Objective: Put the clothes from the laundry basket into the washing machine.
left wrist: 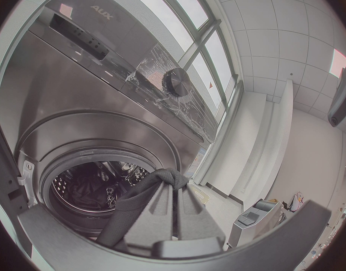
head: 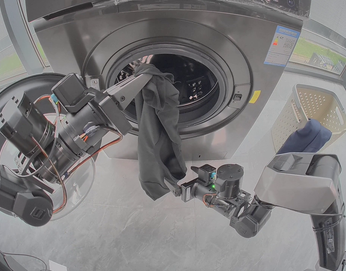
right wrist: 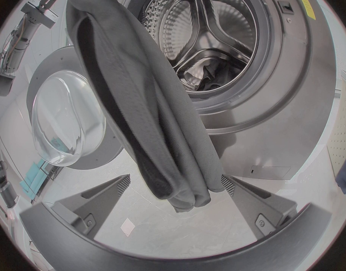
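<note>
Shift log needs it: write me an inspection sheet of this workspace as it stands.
Surface: grey tiled floor.
Job's things: washing machine with its door open; dark clothes lie in the drum; grey garment hangs at the opening; laundry basket stands on the robot's right, with a navy garment draped over its rim.
Clutter: small white piece on the floor.
Grippers: left gripper shut on the grey garment's top; right gripper open around its lower end.
Cables: cable on the floor at the robot's left.
Surroundings: windows behind the machine.
</note>
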Robot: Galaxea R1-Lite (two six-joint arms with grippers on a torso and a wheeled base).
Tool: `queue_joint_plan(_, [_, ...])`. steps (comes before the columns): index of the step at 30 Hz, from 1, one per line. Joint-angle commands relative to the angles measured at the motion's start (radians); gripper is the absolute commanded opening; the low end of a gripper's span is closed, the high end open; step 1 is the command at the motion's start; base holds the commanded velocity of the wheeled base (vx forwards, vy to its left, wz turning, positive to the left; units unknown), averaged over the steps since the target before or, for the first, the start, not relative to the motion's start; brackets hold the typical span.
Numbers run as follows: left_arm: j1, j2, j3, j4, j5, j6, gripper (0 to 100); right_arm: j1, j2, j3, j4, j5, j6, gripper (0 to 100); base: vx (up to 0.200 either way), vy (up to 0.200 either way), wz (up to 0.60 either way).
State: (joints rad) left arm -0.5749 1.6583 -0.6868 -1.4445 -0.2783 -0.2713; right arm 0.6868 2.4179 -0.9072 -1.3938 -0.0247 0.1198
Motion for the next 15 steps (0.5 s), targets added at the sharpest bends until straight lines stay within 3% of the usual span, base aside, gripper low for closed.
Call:
queue_joint_plan(1, [0.0, -0.003, 0.004, -0.002, 0.001, 0.0, 0, -0.012, 0.066, -0.082, -0.002, 0.0, 0.0, 100, 0.0, 0.0, 0.0])
queue_joint_plan(4, [0.0, -0.003, 0.004, -0.002, 0.002, 0.0, 0, -0.012, 0.081, -0.102, -0.004, 0.0, 0.0, 100, 0.0, 0.0, 0.0])
queue_joint_plan(5, [0.0, -0.003, 0.006, -0.001, 0.001, 0.0, 0, -0.01, 0.081, -0.102, -0.011, 0.0, 0.0, 0, 0.0, 0.0, 0.0])
queue_joint_plan(11, [0.013, -0.002, 0.007, 0.001, 0.004, 0.0, 0, -0.004, 0.064, -0.084, -0.037, 0.003, 0.001, 0, 0.0, 0.0, 0.0])
queue_joint_plan(15, [0.041, -0.002, 0.021, 0.003, 0.004, 0.0, 0, -0.018, -0.04, 0.019, -0.053, 0.002, 0.0, 0, 0.0, 0.0, 0.0])
